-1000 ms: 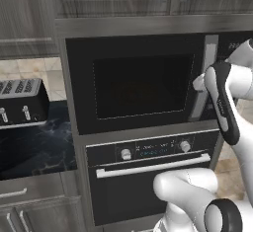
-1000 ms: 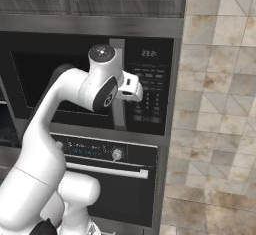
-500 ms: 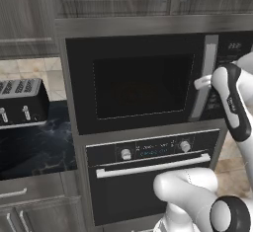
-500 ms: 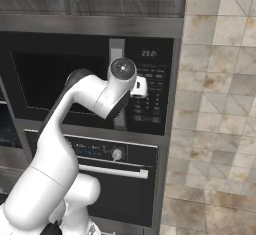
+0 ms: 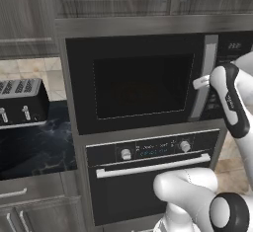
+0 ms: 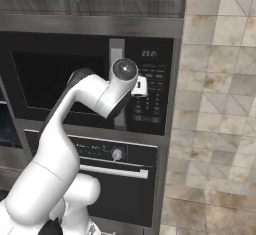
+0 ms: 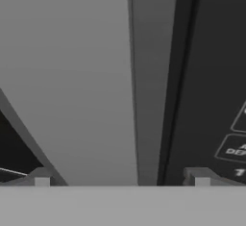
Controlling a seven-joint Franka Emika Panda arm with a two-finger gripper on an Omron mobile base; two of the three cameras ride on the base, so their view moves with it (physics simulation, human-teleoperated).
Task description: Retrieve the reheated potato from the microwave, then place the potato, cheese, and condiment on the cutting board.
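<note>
Gripper [image 5: 201, 82], jaws spread wide and empty, meets the vertical handle [image 5: 203, 78] at right of centre in the left base view; the microwave [image 5: 143, 83] door is shut. Right base view: gripper [image 6: 140, 86] at centre, just beside the keypad [image 6: 152, 96]. Hand view: handle [image 7: 96, 81] runs top to bottom, straddled by the fingertips [image 7: 42, 178]; potato unseen, presumably inside
</note>
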